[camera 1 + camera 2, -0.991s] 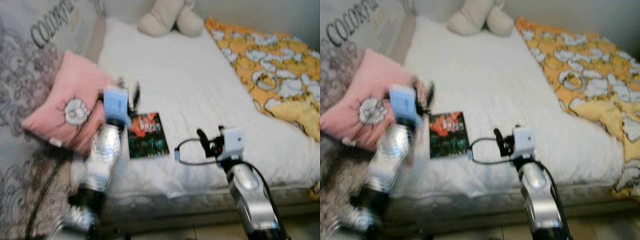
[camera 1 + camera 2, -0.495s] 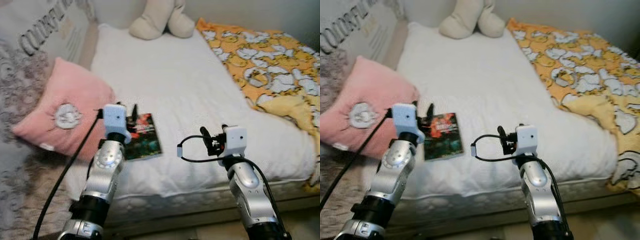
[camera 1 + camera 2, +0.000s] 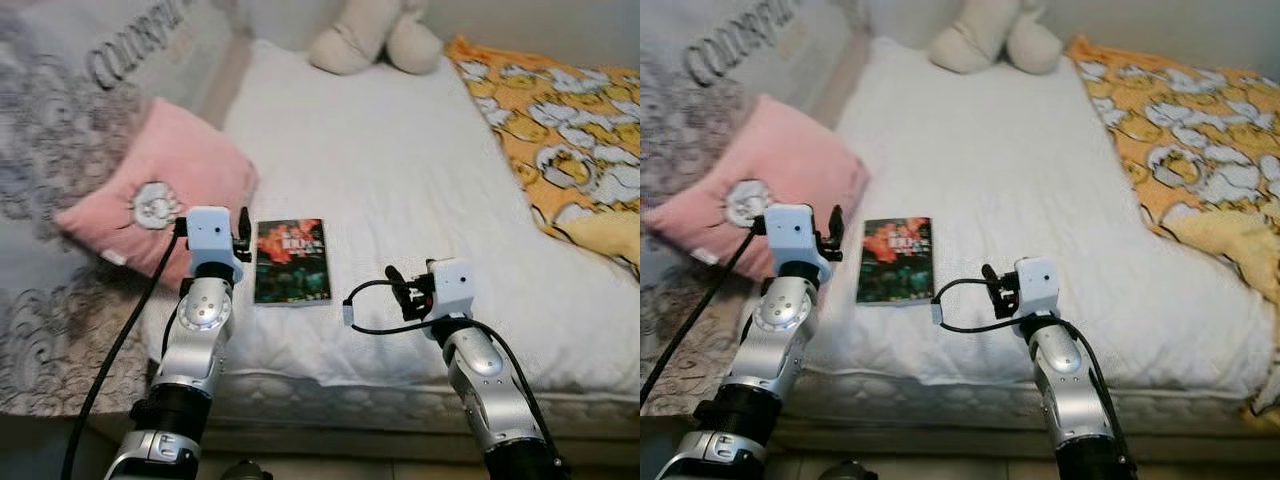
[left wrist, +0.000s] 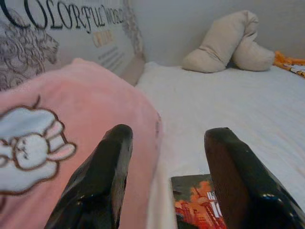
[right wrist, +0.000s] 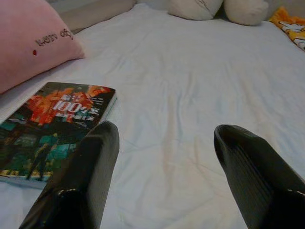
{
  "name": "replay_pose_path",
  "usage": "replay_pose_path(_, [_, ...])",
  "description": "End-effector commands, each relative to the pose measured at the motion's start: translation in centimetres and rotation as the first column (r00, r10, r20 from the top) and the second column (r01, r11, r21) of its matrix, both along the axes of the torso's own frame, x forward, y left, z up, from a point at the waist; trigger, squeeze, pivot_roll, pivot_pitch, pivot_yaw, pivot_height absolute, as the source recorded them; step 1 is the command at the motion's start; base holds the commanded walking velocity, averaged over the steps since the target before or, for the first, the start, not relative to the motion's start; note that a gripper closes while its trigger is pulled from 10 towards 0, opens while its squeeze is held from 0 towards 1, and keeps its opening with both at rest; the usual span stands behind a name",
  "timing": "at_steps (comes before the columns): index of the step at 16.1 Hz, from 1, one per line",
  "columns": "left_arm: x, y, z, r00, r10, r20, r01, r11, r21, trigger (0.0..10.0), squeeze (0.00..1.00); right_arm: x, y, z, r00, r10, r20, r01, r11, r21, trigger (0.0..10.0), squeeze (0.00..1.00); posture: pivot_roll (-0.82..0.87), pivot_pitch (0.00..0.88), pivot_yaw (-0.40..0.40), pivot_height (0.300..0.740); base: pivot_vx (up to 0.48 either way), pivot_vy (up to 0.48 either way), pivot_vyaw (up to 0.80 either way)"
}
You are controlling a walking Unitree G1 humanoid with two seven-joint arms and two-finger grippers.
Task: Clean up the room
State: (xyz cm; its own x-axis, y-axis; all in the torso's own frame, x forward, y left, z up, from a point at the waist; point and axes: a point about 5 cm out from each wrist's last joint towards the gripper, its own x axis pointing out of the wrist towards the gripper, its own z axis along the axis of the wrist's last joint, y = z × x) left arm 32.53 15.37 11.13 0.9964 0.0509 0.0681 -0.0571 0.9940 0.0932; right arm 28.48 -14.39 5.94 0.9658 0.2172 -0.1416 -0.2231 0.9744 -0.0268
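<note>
Between both end effectors, left (image 3: pixel 240 228) nearer, lies book (image 3: pixel 291 260).

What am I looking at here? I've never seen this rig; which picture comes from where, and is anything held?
A humanoid robot stands at a bed. Two pictures come from its head cameras, looking down; two come from wrist cameras looking along each arm's black fingers. The left end effector hovers between a pink pillow and a book lying flat on the white sheet. The right end effector hovers over bare sheet. Both are open and hold nothing. A beige plush toy and an orange blanket lie further back.
</note>
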Motion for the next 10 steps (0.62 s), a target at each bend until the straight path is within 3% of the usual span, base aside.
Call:
replay_pose_path(1, [0.1, -0.3, 0.4, 1.000, -0.012, 0.016, 0.012, 0.999, 0.039, 10.0, 0.00, 0.2, -0.3, 0.0, 1.000, -0.018, 0.006, 0.018, 1.000, 0.009, 10.0, 0.00, -0.01, 0.000, -0.038, 0.740, 0.000, 0.000, 0.00])
replay_pose_path(3, [0.1, -0.8, -0.3, 0.997, -0.071, -0.018, 0.072, 0.995, 0.066, 10.0, 0.00, 0.3, -0.5, 0.2, 0.999, -0.043, 0.027, 0.043, 0.999, 0.005, 10.0, 0.00, -0.01, 0.000, -0.038, 0.740, 0.000, 0.000, 0.00])
replay_pose_path(5, [0.0, -2.2, -1.4, 0.980, -0.176, -0.095, 0.180, 0.983, 0.033, 10.0, 0.00, 0.2, -1.1, 0.3, 0.995, -0.084, 0.044, 0.085, 0.996, -0.015, 10.0, 0.00, -0.02, 0.000, -0.040, 0.740, 0.000, 0.000, 0.00])
replay_pose_path(7, [-0.1, -5.5, -3.9, 0.912, -0.340, -0.230, 0.349, 0.937, 0.000, 10.0, 0.00, -0.4, -2.9, 0.9, 0.980, -0.174, 0.099, 0.183, 0.979, -0.090, 10.0, 0.00, -0.05, 0.000, -0.047, 0.740, 0.000, 0.000, 0.00])
replay_pose_path(9, [0.4, -6.4, -4.7, 0.903, -0.324, -0.281, 0.333, 0.943, -0.015, 10.0, 0.00, -1.5, -4.0, 0.8, 0.977, -0.187, 0.099, 0.198, 0.974, -0.113, 10.0, 0.00, -0.08, 0.012, -0.047, 0.740, 0.000, 0.000, 0.00])
replay_pose_path(10, [0.7, -6.6, -4.9, 0.904, -0.303, -0.301, 0.310, 0.950, -0.027, 10.0, 0.00, -3.0, -4.9, 0.1, 0.981, -0.180, 0.067, 0.188, 0.973, -0.138, 10.0, 0.00, -0.10, 0.021, -0.053, 0.740, 0.000, 0.000, 0.00])
